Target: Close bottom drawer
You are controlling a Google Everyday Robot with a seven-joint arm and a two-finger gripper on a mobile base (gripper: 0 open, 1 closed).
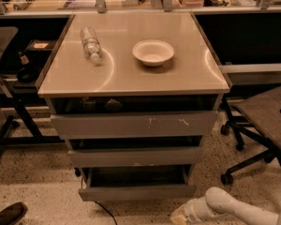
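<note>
The bottom drawer (136, 191) juts out: rigid metal, probably light on its runners, best pushed mid-front. The gripper (179, 215) sits low near its right corner; its grip I cannot tell.

hand (178, 216) low right, cut by btm edge

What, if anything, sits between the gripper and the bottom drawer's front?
Nothing visible. The gripper is low near the floor, just below-right of the bottom drawer front, with only bare floor between. A dark cable lies further left, out of the way.
</note>
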